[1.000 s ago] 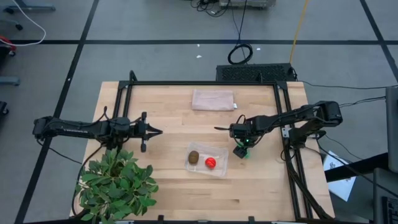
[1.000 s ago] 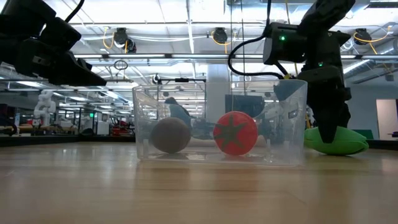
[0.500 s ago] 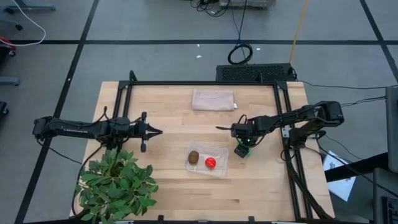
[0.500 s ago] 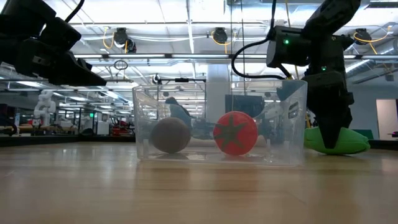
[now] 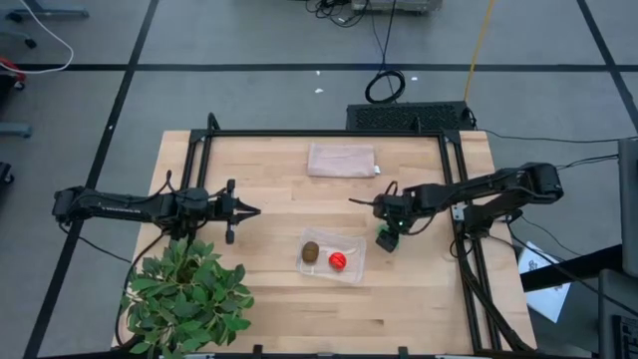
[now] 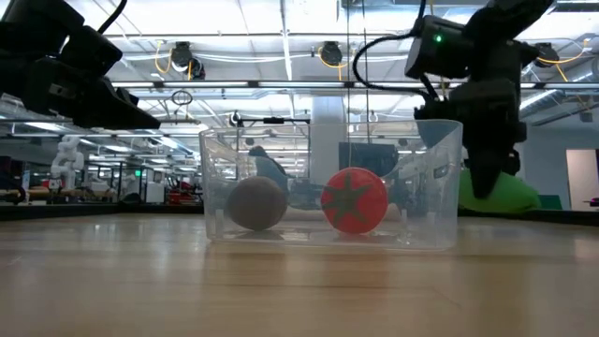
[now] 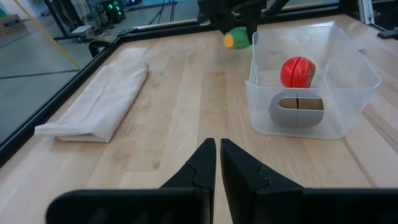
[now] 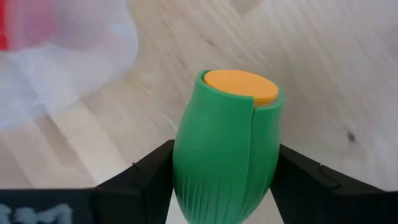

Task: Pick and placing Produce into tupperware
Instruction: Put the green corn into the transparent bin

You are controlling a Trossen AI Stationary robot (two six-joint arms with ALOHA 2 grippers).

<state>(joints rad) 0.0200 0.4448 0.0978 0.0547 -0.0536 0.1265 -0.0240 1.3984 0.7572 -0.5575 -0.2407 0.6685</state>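
Note:
The clear tupperware [image 5: 334,257] stands mid-table with the brown kiwi [image 5: 311,250] and the red tomato-like fruit [image 5: 338,260] resting on its floor. They also show in the low view [image 6: 257,203] [image 6: 354,199]. My right gripper [image 5: 387,237] is just right of the tupperware, shut on the green oval [image 8: 227,143], which has a flat orange end. The oval hangs a little above the table in the low view [image 6: 505,192]. My left gripper [image 7: 217,146] is shut and empty, left of centre [image 5: 244,210]. My right gripper pinches the green oval's two ribbed sides [image 8: 186,168] between its two fingers [image 8: 146,171]. The fingers come from above, pointing down. The oval is lifted clear of the table, and its orange end [image 7: 230,40] faces the table's left.
A folded pinkish-beige cloth [image 5: 342,160] lies at the table's far middle. A leafy potted plant [image 5: 189,294] stands at the near left corner. A black frame [image 5: 454,199] edges the table.
My right gripper has risen and gone slightly toward the table's right edge, and has closed on the green oval. The oval lay on the table before and now hangs clear of it.

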